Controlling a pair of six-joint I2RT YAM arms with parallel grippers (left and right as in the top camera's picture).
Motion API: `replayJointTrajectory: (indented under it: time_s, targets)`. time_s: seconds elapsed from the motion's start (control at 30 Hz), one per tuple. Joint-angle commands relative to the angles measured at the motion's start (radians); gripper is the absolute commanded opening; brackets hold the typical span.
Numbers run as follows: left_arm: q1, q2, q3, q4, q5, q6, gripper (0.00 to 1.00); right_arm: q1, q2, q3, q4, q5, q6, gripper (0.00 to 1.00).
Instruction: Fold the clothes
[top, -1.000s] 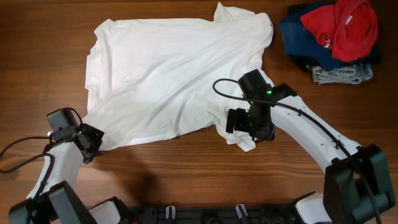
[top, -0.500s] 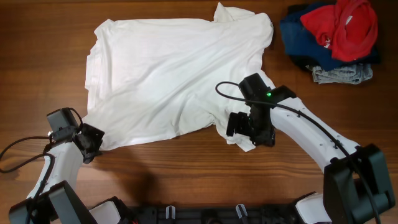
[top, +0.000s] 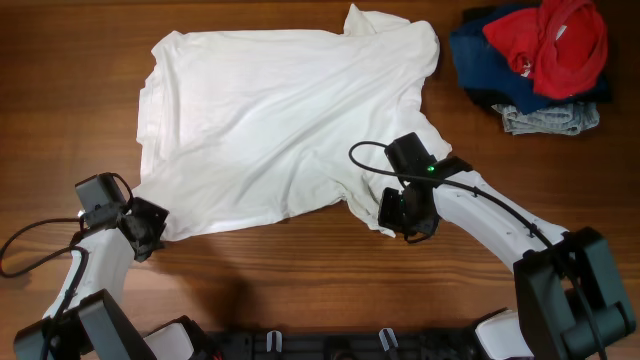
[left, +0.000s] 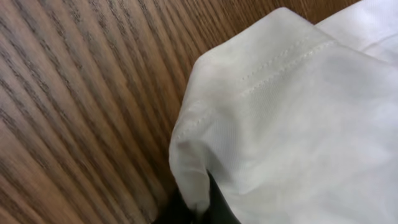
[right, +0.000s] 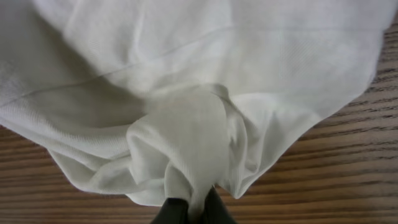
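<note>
**White shirt lying spread out, both pincers gripping its near edge**

Overhead: the shirt (top: 280, 110) is lying mostly flat across the upper middle of the dark, wood-grained tabletop (top: 300, 280). Its thin white fabric is showing soft diagonal wrinkles, and one part is bunching up into a peak at the far right corner. The left pincer (top: 150, 228) is sitting at the shirt's near left corner, and the right pincer (top: 395, 210) at a rumpled flap hanging off the near right edge. Close beside the shirt, in the far right corner of the tabletop, a crumpled red garment (top: 555, 40) is lying on a navy garment (top: 478, 50), with a grey garment (top: 548, 120) poking out beneath.

Left wrist: a hemmed corner of the shirt (left: 292, 124) with two rows of stitching is curling over the striped wood. The left pincer (left: 194, 214) is closing its dark tips on the fold at the bottom edge.

Right wrist: the fabric (right: 186, 56) is gathering into a soft, puckered knot with a seam line running across it. The right pincer (right: 189, 213) is clamping that knot between its dark tips, just above the wood.
</note>
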Motion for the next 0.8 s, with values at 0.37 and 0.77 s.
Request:
replayJointTrajectory:
  time_s: [0.37,0.77]
  targets:
    - [0.161,-0.237,0.228,-0.364,0.021,0.167,0.04,-0.186,-0.442,0.006,-0.151,0.0,-0.072,0.04]
    - [0.158,-0.523,0.233,-0.428,0.021,0.192,0.04,-0.19,-0.599,0.036,-0.293,0.022,-0.095,0.04]
